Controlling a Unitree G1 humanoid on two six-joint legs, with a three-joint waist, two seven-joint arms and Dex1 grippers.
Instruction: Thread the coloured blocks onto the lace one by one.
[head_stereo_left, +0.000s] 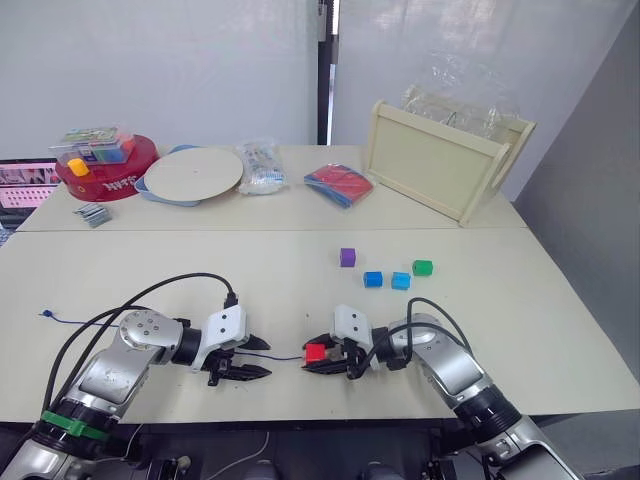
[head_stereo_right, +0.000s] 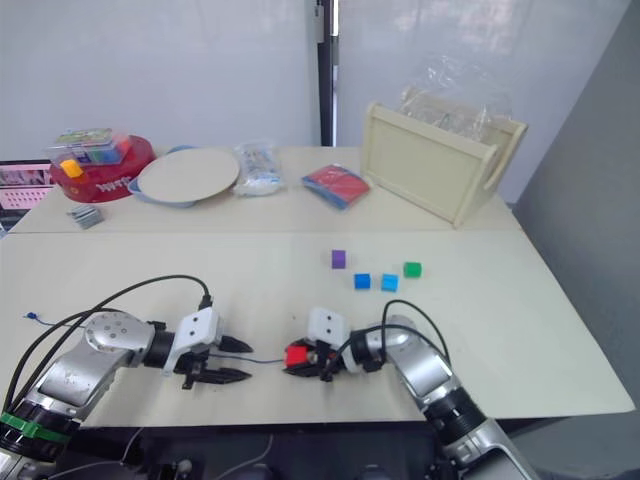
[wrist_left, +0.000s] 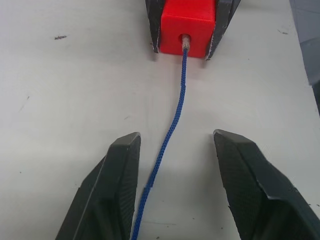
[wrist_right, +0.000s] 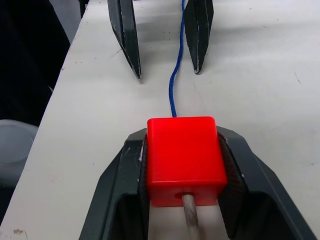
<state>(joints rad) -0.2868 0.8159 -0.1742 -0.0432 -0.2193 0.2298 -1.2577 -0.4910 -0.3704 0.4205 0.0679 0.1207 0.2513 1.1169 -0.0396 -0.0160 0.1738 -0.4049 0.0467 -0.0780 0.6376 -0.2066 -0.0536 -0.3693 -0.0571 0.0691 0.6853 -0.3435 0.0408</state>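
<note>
My right gripper (head_stereo_left: 307, 357) is shut on the red block (head_stereo_left: 316, 352), low over the table near its front edge. The dark-blue lace (wrist_left: 172, 125) runs into the block's hole, and its stiff pale tip (wrist_right: 190, 217) pokes out of the far side. My left gripper (head_stereo_left: 266, 358) stands open a short way to the left. The lace lies loose between its fingers (wrist_left: 112, 190), touching neither. The lace's tail trails off to the far left (head_stereo_left: 45, 315). Purple (head_stereo_left: 347, 257), two blue (head_stereo_left: 373, 279) (head_stereo_left: 401, 281) and green (head_stereo_left: 422, 267) blocks sit on the table further back.
At the back stand a pale wooden tray (head_stereo_left: 430, 170) with a clear bag, a red-and-blue packet (head_stereo_left: 338, 184), a round plate (head_stereo_left: 193, 173), a plastic bag (head_stereo_left: 260, 165) and a red tub (head_stereo_left: 105, 170) with a yellow piece (head_stereo_left: 78, 167). Grey clips (head_stereo_left: 93, 213) lie at the left.
</note>
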